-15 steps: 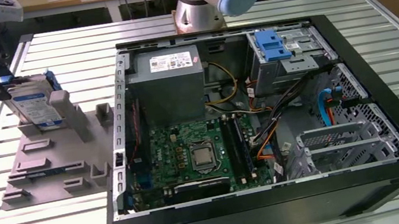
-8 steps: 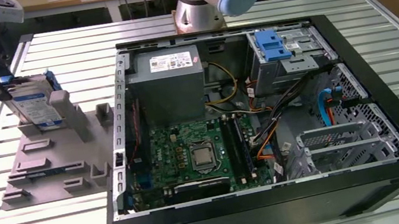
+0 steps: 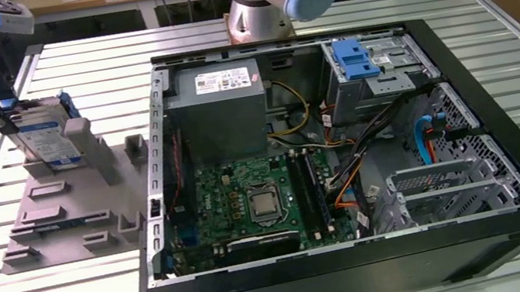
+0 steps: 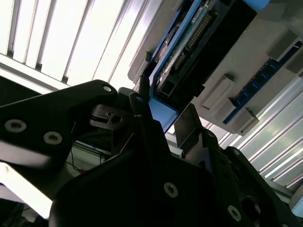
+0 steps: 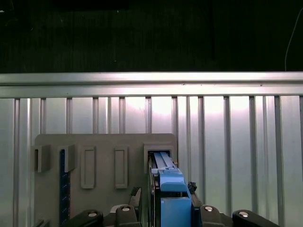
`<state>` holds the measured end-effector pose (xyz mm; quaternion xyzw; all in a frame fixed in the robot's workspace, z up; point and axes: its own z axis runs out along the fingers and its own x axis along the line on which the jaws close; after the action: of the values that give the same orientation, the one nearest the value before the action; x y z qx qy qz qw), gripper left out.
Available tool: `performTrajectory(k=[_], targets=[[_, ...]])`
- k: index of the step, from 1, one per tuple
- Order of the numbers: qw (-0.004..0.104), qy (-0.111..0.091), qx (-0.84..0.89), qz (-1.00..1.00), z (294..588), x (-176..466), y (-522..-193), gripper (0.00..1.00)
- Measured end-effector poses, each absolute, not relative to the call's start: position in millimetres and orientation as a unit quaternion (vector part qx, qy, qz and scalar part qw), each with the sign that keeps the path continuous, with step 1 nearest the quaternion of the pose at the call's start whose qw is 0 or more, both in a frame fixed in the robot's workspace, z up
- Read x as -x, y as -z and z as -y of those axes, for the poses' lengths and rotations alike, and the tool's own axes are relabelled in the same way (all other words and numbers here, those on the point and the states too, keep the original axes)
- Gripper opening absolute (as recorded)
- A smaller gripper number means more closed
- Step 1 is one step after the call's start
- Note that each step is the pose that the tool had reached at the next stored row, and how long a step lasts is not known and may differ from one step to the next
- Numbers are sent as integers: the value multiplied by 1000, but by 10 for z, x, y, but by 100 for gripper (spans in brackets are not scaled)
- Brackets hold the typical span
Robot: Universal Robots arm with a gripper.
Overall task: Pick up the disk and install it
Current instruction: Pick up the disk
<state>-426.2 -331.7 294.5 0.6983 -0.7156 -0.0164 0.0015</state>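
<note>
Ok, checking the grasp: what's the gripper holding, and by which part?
Cannot be told: the gripper flanks the disk at its blue handle; contact is unclear.

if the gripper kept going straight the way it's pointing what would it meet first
Most likely the disk. In the first wrist view its blue handle end lies directly ahead of the gripper, and the disk stands upright in the grey holder. I cannot tell whether the two touch.

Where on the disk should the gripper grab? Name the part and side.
The disk, at its top end by the blue handle, from above: it stands on edge in the grey holder, foot in a slot, flat faces exposed higher up.
</note>
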Motion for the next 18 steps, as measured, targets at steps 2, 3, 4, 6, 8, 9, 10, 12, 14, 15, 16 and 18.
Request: performTrajectory(k=[2,3,4,6,8,9,10,12,14,15,16,18], targets=[[1,16,-698,716,3317,4262,-2944,47],[1,16,-698,716,3317,4262,-2943,40],[1,16,-698,716,3317,4262,-2942,40],[1,16,-698,716,3317,4262,-2942,36],[1,16,-698,716,3317,4262,-2942,36],[1,16,-698,716,3317,4262,-2942,36],[1,16,-698,716,3317,4262,-2941,36],[1,16,-698,716,3317,4262,-2941,36],[1,16,-698,716,3317,4262,-2941,36],[1,16,-698,716,3317,4261,-2940,36],[1,16,-698,716,3312,4262,-2939,37],[1,16,-698,716,3300,4262,-2940,44]])
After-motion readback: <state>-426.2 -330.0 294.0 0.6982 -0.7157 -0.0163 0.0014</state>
